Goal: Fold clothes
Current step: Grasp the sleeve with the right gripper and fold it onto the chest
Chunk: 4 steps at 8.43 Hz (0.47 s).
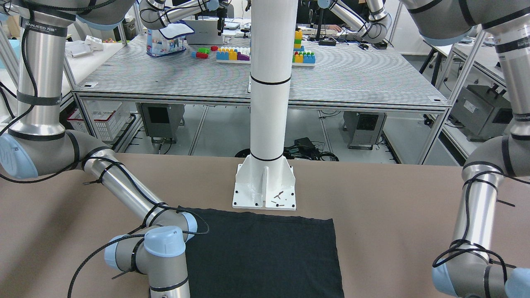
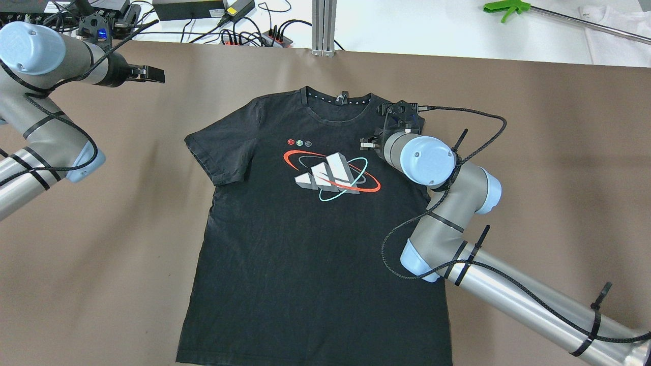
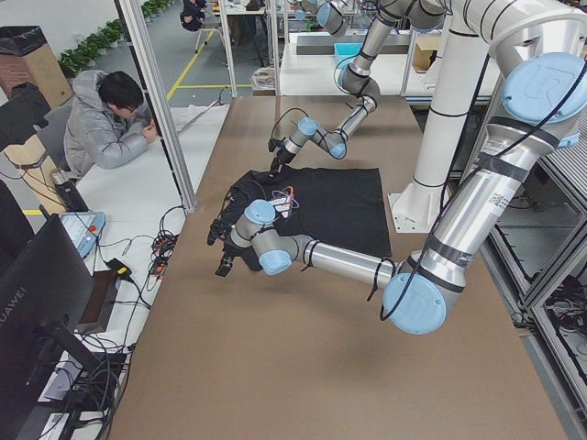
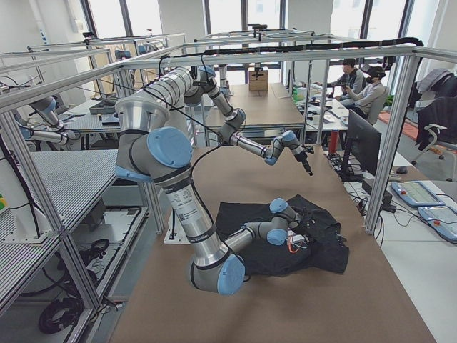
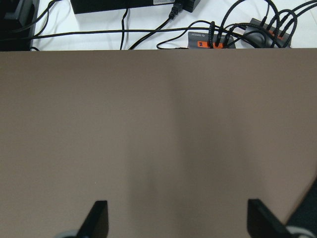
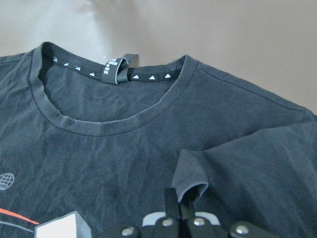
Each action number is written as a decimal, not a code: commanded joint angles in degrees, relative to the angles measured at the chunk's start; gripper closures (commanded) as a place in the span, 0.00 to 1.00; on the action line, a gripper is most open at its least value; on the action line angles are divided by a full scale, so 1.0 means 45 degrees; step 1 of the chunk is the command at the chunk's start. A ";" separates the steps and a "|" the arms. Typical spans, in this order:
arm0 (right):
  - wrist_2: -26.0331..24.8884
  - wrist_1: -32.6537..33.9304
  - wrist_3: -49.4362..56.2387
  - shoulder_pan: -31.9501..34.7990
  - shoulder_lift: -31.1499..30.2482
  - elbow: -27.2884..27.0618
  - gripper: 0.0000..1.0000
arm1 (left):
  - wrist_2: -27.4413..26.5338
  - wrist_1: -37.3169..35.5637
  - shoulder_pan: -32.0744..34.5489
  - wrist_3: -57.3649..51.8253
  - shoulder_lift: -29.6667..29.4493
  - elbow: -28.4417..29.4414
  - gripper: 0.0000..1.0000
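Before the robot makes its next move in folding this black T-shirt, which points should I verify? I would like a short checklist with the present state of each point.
1. Right gripper holds the sleeve hem: ok, it is shut on a raised fold of it.
2. Left gripper is free: ok, it is open over the bare table, apart from the T-shirt.
3. T-shirt lies flat, print up: ok.
4. Opposite sleeve is spread out: ok.
5. Bottom hem is straight: ok.
6. Right arm's cable is clear of the fabric: cannot tell; it loops over the T-shirt.
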State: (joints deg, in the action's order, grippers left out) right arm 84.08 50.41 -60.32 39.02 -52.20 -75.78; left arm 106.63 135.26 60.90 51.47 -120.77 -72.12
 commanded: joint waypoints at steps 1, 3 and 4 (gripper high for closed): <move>-0.0111 -0.0031 -0.0013 -0.0076 -0.0002 0.0102 1.00 | -0.0259 0.0000 -0.0233 0.0066 -0.0018 -0.0008 0.00; -0.0130 0.0008 -0.0013 -0.0076 0.0017 0.0044 0.05 | -0.0259 0.0000 -0.0233 0.0086 -0.0037 -0.0066 0.00; -0.0149 0.0066 -0.0361 -0.0096 0.0075 0.0005 0.05 | -0.0259 0.0000 -0.0233 0.0105 -0.0057 -0.0067 0.00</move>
State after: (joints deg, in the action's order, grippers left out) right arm 83.55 50.37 -60.44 38.69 -52.15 -75.48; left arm 105.51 135.29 59.90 51.80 -120.89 -72.27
